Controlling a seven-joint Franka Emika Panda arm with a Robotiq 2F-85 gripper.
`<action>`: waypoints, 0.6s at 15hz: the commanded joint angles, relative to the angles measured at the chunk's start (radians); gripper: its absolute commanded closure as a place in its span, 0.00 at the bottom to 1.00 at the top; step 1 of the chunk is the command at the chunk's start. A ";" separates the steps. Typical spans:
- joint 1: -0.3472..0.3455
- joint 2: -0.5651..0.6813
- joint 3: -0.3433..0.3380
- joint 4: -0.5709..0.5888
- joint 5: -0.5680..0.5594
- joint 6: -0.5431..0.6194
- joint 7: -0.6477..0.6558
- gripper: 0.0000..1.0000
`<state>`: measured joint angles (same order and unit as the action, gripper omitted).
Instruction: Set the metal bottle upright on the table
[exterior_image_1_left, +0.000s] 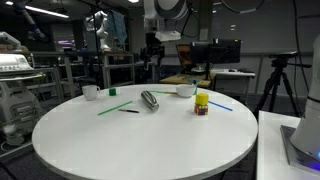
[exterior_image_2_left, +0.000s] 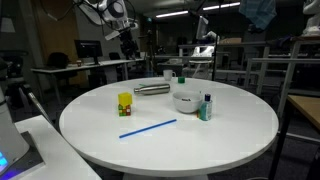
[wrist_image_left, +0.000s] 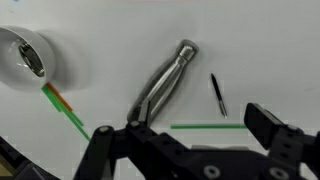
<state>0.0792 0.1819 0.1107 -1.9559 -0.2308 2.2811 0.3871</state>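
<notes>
Round white surface, cluttered lab behind. Metal bottle: lying on its side, centre of wrist view, untouched. Gripper: lower frame, spread wide, empty, poised above bottle. Outstanding, by appearance: grasp, lift, uprighting.

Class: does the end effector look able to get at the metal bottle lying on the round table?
Probably yes. The end effector hangs open above the metal bottle, which lies on its side on the table with nothing over it. A black pen and a green straw lie close beside it.
</notes>
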 joint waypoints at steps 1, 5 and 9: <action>0.063 0.186 -0.024 0.234 0.041 -0.024 0.110 0.00; 0.104 0.269 -0.090 0.339 0.049 -0.043 0.245 0.00; 0.118 0.254 -0.177 0.304 0.008 -0.019 0.410 0.00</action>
<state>0.1719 0.4396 -0.0008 -1.6593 -0.1993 2.2826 0.6792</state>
